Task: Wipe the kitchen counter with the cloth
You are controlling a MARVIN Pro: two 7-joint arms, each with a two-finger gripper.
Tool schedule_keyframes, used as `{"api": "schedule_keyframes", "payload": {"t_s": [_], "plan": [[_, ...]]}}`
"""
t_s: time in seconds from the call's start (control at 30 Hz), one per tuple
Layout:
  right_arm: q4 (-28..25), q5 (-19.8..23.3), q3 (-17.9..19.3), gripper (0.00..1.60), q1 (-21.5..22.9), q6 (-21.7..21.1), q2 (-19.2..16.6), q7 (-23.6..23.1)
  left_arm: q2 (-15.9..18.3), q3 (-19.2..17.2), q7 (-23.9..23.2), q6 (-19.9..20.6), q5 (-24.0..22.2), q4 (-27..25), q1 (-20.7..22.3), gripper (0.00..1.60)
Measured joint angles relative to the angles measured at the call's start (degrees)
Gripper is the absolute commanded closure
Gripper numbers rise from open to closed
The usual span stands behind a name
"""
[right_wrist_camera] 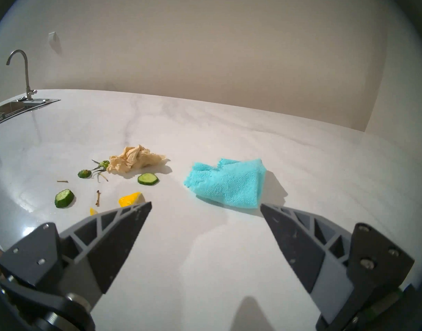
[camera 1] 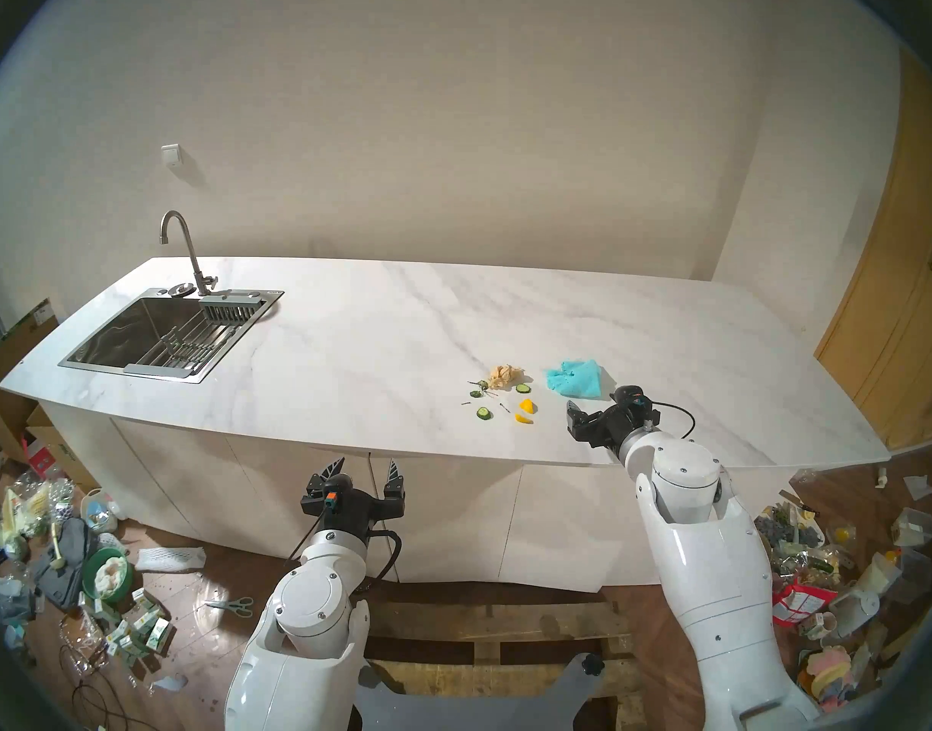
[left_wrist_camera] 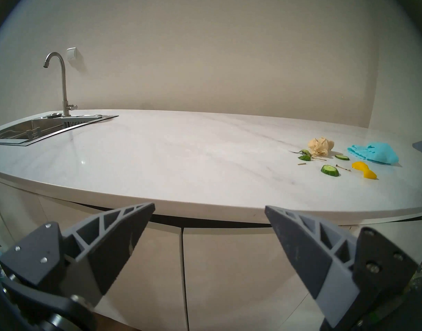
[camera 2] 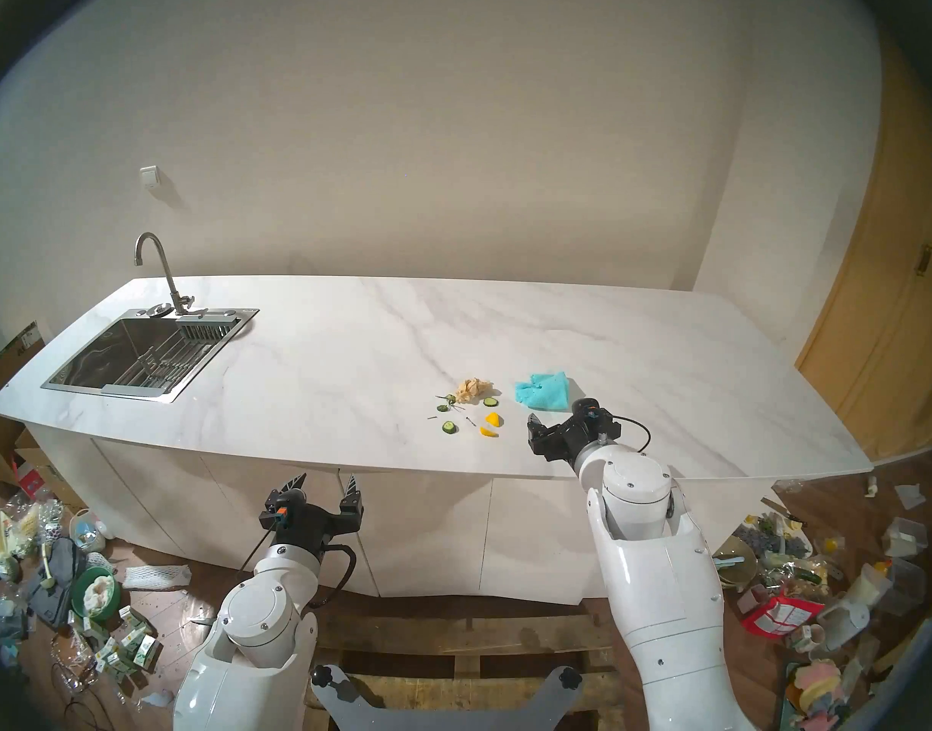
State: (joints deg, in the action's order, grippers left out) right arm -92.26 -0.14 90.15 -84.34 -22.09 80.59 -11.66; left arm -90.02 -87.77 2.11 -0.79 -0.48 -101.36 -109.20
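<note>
The kitchen counter (camera 1: 374,345) is a long white marble-look slab with a steel sink (camera 1: 110,345) and tap (camera 1: 181,244) at its left end. The turquoise cloth (camera 1: 574,379) lies crumpled on the counter's right half; it also shows in the right wrist view (right_wrist_camera: 229,184) and the left wrist view (left_wrist_camera: 374,153). My right gripper (camera 1: 593,400) is open and empty, low over the counter just in front of the cloth, not touching it (right_wrist_camera: 205,204). My left gripper (camera 1: 366,462) is open and empty in front of the cabinet fronts, below the counter's edge (left_wrist_camera: 209,206).
Left of the cloth lie a beige paper wad (camera 1: 506,375), cucumber slices (camera 1: 484,412), yellow fruit pieces (camera 1: 527,405) and small twigs. A drying rack (camera 1: 200,339) sits in the sink. The floor on both sides is littered with boxes and rubbish. A wooden door (camera 1: 896,292) stands at the right.
</note>
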Motion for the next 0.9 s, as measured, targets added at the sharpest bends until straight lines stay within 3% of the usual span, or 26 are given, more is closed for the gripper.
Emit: {"api": "schedule_keyframes", "payload": {"t_s": [0.9], "plan": [[13.33, -2.41, -3.01, 0.0, 14.11, -4.86, -1.94, -4.59, 0.0, 0.01, 0.32, 0.0, 0.0, 0.67, 0.23, 0.0]]}}
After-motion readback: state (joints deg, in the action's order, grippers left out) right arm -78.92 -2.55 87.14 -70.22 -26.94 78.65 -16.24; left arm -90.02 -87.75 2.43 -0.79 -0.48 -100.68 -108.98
